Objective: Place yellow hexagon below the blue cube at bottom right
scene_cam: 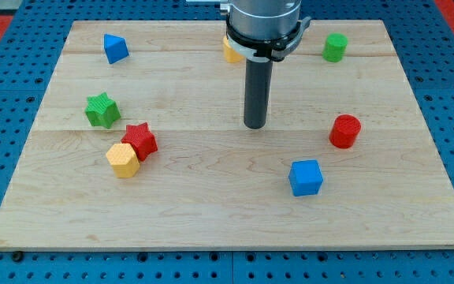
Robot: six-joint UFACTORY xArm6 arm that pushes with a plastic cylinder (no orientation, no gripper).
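The yellow hexagon (123,159) lies at the board's left, touching the red star (140,140) on its upper right. The blue cube (306,177) sits right of centre toward the view's bottom. My tip (256,125) rests near the middle of the board, well to the right of the yellow hexagon and up-left of the blue cube, touching no block.
A green star (102,110) sits above the red star. A blue triangular block (115,48) is at top left. A green cylinder (336,47) is at top right, a red cylinder (344,131) at right. A yellow block (231,51) is partly hidden behind the arm.
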